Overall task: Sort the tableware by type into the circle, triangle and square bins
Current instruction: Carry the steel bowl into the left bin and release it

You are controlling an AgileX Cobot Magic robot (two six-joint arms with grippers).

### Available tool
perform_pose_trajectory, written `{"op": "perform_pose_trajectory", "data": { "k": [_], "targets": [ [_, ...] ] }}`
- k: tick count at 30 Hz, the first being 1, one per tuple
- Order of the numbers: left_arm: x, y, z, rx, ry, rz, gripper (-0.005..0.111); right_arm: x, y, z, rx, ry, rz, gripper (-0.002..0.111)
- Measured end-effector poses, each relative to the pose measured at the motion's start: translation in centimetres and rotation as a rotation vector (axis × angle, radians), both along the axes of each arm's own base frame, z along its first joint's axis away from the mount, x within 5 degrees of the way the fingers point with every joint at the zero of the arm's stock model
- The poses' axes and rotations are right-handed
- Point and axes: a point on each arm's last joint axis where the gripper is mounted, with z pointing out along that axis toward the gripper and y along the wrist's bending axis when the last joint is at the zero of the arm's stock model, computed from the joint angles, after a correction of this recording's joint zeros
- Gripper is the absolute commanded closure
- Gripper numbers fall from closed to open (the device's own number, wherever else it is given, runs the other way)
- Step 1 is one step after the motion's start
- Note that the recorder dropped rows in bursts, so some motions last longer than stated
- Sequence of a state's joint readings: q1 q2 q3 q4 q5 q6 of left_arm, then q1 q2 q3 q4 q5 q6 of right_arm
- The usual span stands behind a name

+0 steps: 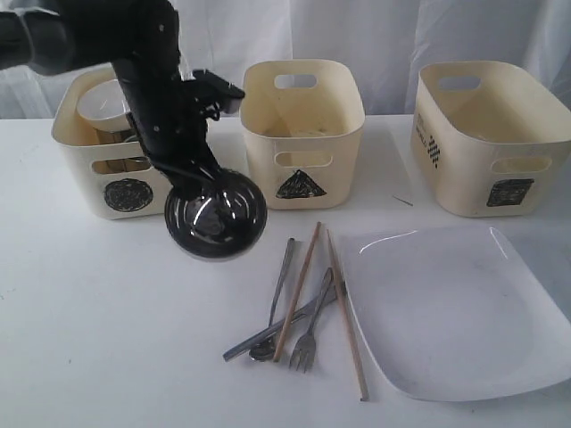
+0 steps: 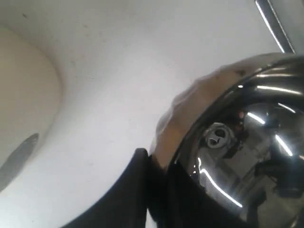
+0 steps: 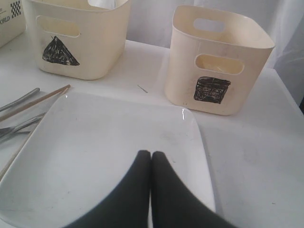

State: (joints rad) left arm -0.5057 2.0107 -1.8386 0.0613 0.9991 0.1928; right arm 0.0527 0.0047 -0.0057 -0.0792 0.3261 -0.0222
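Note:
The shiny steel bowl (image 1: 216, 212) hangs tilted, its hollow facing the exterior camera, in front of the circle bin (image 1: 94, 143). My left gripper (image 1: 185, 175) is shut on its rim. In the left wrist view the bowl (image 2: 247, 142) fills one side, with the rim pinched between the dark fingers (image 2: 137, 190). My right gripper (image 3: 151, 155) is shut and empty over the large square white plate (image 3: 109, 152). Two chopsticks (image 1: 298, 290), a spoon (image 1: 277, 299), a knife (image 1: 268, 334) and a fork (image 1: 309, 337) lie together left of the plate (image 1: 455, 312).
The triangle bin (image 1: 303, 125) stands in the middle at the back and the square bin (image 1: 491, 134) at the right. A round pale-rimmed vessel (image 1: 107, 100) sits inside the circle bin. White curtain hangs behind the table. The right arm does not show in the exterior view.

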Motion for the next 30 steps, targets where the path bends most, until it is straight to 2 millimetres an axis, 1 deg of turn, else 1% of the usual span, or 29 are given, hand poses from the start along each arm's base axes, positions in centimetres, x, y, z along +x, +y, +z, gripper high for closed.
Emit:
{"op": "perform_pose_trajectory", "data": {
  "k": [4,7,10,13,18,26,30],
  "targets": [
    [-1.1,0.9,3.7,-0.032,-0.081,0.001,0.107,0.0,0.0,0.0,0.0,0.0,0.0,0.108],
    [-2.0,1.4,5.8,-0.054,-0.126,-0.001,0.107,0.0,0.0,0.0,0.0,0.0,0.0,0.108],
    [-2.6,2.0,7.4,-0.049,-0.184,-0.003,0.107,0.0,0.0,0.0,0.0,0.0,0.0,0.108],
    [-2.5,2.9,8.6,-0.012,-0.268,0.011,0.107,0.0,0.0,0.0,0.0,0.0,0.0,0.108],
    [-1.2,5.0,9.9,-0.039,-0.348,0.101,0.107,0.0,0.0,0.0,0.0,0.0,0.0,0.108],
    [1.7,9.6,11.6,-0.224,-0.444,0.274,0.107,0.0,0.0,0.0,0.0,0.0,0.0,0.108],
    [3.2,11.8,11.3,-0.249,-0.463,0.344,0.107,0.0,0.0,0.0,0.0,0.0,0.0,0.108]
  ]
}}
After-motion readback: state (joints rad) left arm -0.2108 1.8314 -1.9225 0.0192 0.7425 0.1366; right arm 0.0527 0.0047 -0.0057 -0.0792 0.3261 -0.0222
